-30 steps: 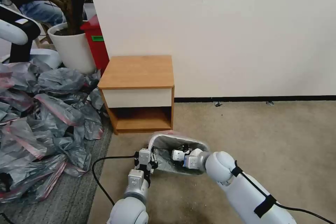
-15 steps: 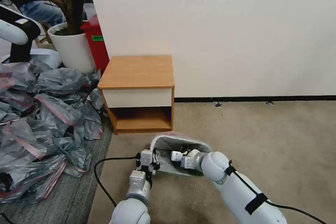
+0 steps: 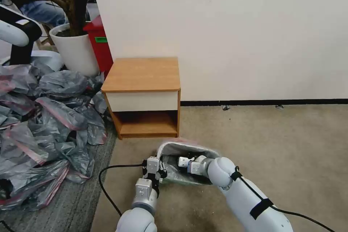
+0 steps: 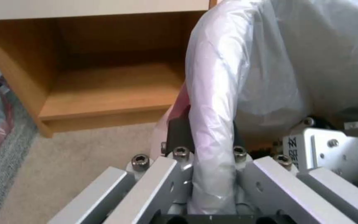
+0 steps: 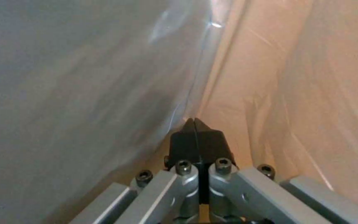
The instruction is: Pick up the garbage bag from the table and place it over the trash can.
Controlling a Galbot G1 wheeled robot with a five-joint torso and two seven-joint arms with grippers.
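The trash can (image 3: 181, 180) stands tilted on the carpet just in front of the table (image 3: 143, 74). The thin grey garbage bag (image 3: 188, 149) is draped over its mouth, with a pink band at the far rim. My left gripper (image 3: 154, 169) is at the can's left rim. In the left wrist view its fingers (image 4: 180, 134) clamp the bag-wrapped rim (image 4: 212, 102) from both sides. My right gripper (image 3: 184, 161) reaches down inside the lined can. Its black pads (image 5: 195, 137) are pressed together there, between grey film (image 5: 84, 93) and the beige wall (image 5: 311, 93).
A big heap of grey bags (image 3: 43, 116) covers the floor on the left, by a white plant pot (image 3: 74, 50) and a red box (image 3: 99, 43). A black cable (image 3: 108, 174) loops beside my left arm. Open carpet (image 3: 272, 145) lies to the right.
My left gripper and the lined can have shifted slightly right and toward me. My right elbow has drawn in closer to the can.
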